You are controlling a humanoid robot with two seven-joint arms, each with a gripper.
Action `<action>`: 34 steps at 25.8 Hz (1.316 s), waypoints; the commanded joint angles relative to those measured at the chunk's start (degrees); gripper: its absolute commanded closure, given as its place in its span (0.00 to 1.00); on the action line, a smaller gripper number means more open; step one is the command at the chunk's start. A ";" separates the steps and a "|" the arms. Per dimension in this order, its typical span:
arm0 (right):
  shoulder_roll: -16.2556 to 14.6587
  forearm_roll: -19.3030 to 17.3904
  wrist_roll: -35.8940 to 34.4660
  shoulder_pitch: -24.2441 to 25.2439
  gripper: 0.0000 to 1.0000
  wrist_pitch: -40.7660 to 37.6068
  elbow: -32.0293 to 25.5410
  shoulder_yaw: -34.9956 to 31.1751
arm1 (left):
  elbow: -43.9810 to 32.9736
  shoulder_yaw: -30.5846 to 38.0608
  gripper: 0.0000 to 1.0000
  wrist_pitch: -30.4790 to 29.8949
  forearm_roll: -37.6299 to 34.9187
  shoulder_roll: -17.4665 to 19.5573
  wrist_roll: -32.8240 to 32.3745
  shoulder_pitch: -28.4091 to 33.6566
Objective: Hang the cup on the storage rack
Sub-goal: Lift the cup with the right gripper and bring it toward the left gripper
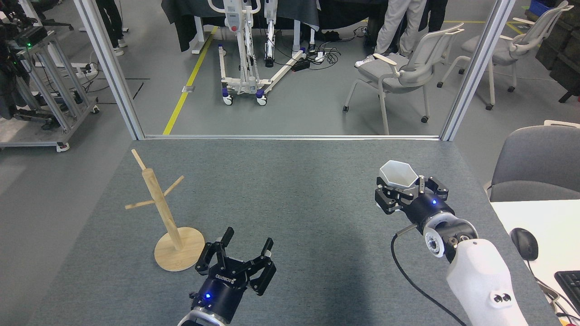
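Note:
The white faceted cup (398,174) with its hexagonal rim up is held above the grey table, my right gripper (402,190) shut on it from the front side. Its tab is hidden. The storage rack (165,213), a light wooden post with thin angled pegs on a round disc base, stands at the table's left. My left gripper (247,246) hangs open and empty just right of the rack's base, near the front edge.
The grey felt table (290,190) ends at a metal frame at the back. A white desk (543,235) with a black mouse (524,243) and a keyboard adjoins on the right. Chairs, a wheeled stand and people's legs are beyond the table.

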 commanded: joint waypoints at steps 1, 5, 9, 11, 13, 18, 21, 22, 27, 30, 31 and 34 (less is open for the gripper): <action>-1.10 -1.67 5.21 -2.95 0.91 3.76 -6.95 4.45 | 0.48 -3.83 0.01 -1.84 -0.20 -0.19 -3.20 0.32; -1.01 -1.67 8.81 -7.26 0.91 16.24 -11.70 14.82 | 1.71 -8.93 0.01 -1.66 -0.55 -0.89 -5.40 0.84; -0.75 -1.76 13.64 -9.19 0.92 23.53 -17.94 20.53 | 1.18 -10.07 0.01 -1.22 -0.81 -4.06 -8.21 -0.12; -0.49 -1.76 16.01 -9.19 0.95 26.08 -20.40 22.29 | 1.44 -10.07 0.01 -1.13 -0.90 -5.90 -9.62 -2.14; -0.40 -1.67 18.30 -9.28 1.00 29.07 -21.89 24.66 | 2.14 -10.16 0.02 -1.04 -1.08 -8.01 -10.50 -4.08; -0.57 -1.41 20.94 -9.72 1.00 33.90 -24.44 29.41 | 5.13 -10.25 0.02 0.19 -2.75 -11.79 -14.10 -8.47; -0.75 -1.32 21.64 -9.54 1.00 34.96 -25.76 29.58 | 5.31 -10.16 0.02 5.11 -3.01 -11.88 -15.16 -10.76; -0.75 -1.32 21.82 -9.46 1.00 35.57 -26.02 29.58 | 5.31 -10.16 0.02 6.69 -3.01 -11.88 -15.07 -11.28; -0.75 -1.32 21.82 -9.02 1.00 37.15 -26.11 29.76 | 8.03 -10.16 0.02 11.70 -3.10 -11.97 -15.33 -14.01; -0.49 -1.32 21.82 -8.66 1.00 37.15 -26.11 29.67 | 8.21 -10.16 0.02 13.37 -3.10 -12.05 -15.25 -15.15; -0.40 -1.32 21.82 -8.66 1.00 37.15 -26.11 29.67 | 8.30 -10.25 0.02 13.90 -3.10 -12.05 -15.25 -15.59; -0.13 -1.32 21.82 -8.14 1.00 37.15 -26.11 29.67 | 8.30 -10.42 0.02 14.51 -3.19 -12.05 -15.25 -16.29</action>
